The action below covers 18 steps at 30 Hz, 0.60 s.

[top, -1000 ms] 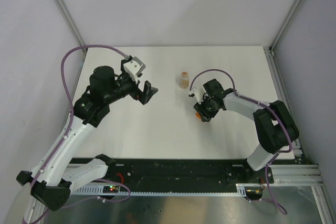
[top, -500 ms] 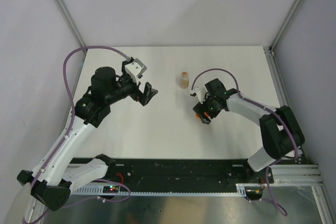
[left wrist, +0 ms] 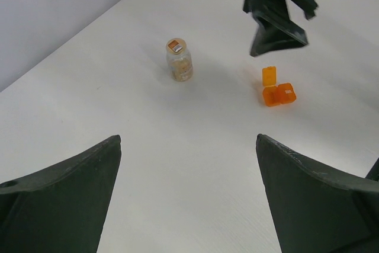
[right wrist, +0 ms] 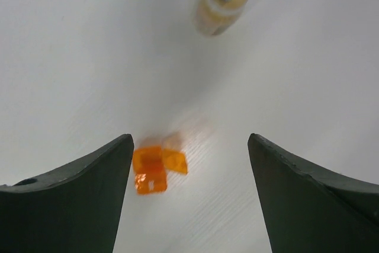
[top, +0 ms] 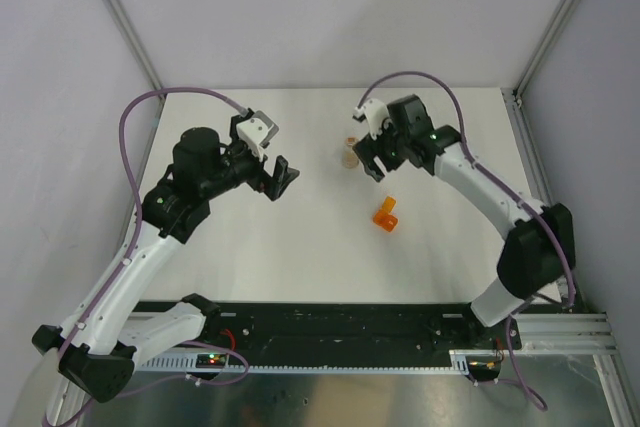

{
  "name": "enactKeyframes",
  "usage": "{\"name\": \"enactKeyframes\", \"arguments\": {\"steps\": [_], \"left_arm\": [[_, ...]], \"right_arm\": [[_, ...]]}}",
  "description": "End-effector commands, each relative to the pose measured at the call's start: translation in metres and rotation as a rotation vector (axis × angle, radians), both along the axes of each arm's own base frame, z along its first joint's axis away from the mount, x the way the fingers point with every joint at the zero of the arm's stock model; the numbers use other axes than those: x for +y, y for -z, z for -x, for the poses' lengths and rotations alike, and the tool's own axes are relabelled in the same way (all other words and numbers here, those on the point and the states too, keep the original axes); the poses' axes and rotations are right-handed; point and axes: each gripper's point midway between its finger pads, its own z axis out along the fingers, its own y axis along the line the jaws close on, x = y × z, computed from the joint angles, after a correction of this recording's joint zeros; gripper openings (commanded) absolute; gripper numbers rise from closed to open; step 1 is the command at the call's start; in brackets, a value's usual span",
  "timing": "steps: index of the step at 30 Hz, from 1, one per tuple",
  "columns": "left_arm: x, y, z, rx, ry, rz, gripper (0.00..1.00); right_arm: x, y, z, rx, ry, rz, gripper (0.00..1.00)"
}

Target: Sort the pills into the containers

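Right gripper (top: 372, 160) has lifted off the orange box (top: 386, 215) since a second ago and swung toward the far side, so it now hangs just beside the vial (top: 349, 152) with its fingers spread and nothing in them. The box sits alone mid-table (top: 300, 257) with loads of open room around it. The left gripper (top: 282, 177) is parked well off to the left, jaws apart too. Left wrist view: the vial (left wrist: 179, 59) stands upright and the box (left wrist: 275, 90) is near it but not touching. The other arm's fingers (left wrist: 275, 28) hang above the box, their upper part cut off by the frame. Right wrist view: wide gap between its own fingers (right wrist: 71, 194), box (right wrist: 155, 167) low down, vial (right wrist: 222, 1) near the top edge. Pills are just a tan blur inside the vial, and I can't tell what's in the cells.
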Motion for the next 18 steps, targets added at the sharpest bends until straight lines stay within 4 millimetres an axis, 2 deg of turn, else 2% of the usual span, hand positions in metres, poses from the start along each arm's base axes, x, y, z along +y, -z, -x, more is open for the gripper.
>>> {"name": "enactKeyframes", "arguments": {"steps": [1, 5, 8, 14, 18], "left_arm": [[0.006, -0.016, -0.003, -0.043, -0.03, 0.003, 0.98], [0.007, -0.014, -0.005, -0.037, -0.035, -0.007, 0.98], [0.007, -0.012, -0.007, -0.033, -0.037, -0.013, 0.98], [0.006, -0.007, -0.01, -0.026, -0.037, -0.026, 0.98], [0.006, -0.005, -0.012, -0.022, -0.037, -0.032, 0.98]], "right_arm": [[0.011, -0.002, -0.048, 0.0, 0.071, -0.029, 0.84], [0.026, 0.006, -0.083, 0.037, 0.087, -0.076, 0.84], [0.037, 0.02, -0.104, 0.062, 0.101, -0.094, 0.84], [0.055, 0.044, -0.13, 0.098, 0.12, -0.131, 0.84], [0.064, 0.059, -0.139, 0.129, 0.117, -0.143, 0.83]]}}
